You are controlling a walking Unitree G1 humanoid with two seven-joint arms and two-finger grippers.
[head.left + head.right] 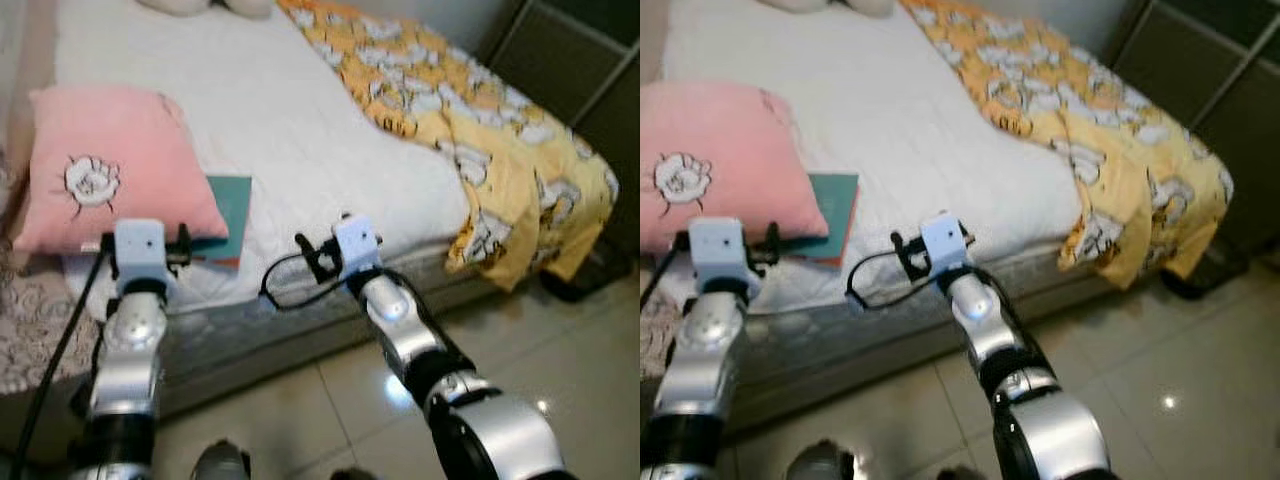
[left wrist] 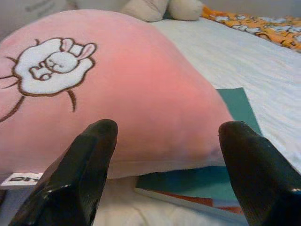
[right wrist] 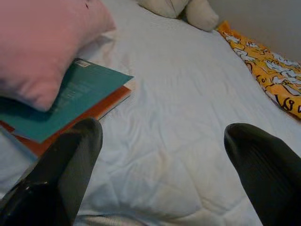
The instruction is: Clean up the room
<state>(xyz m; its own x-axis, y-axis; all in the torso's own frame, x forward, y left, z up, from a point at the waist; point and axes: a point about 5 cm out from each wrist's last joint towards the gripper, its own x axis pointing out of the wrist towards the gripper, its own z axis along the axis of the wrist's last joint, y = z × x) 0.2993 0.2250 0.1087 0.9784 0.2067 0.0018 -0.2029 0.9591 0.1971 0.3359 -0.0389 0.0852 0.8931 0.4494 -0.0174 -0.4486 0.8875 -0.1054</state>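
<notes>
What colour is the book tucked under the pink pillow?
Teal cover, orange beneath; the book shows best in the right wrist view.

A pink pillow with a white bunny patch lies on the bed, overlapping a teal book at the bed's edge

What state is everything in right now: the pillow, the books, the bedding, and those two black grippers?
Pink pillow: lying on the bed, resting partly over the teal book.
Teal book: closed, flat, stacked on an orange book.
Yellow blanket: rumpled, draped over the bed's right side.
Left gripper: open, facing the pillow.
Right gripper: open, over the white sheet.
</notes>
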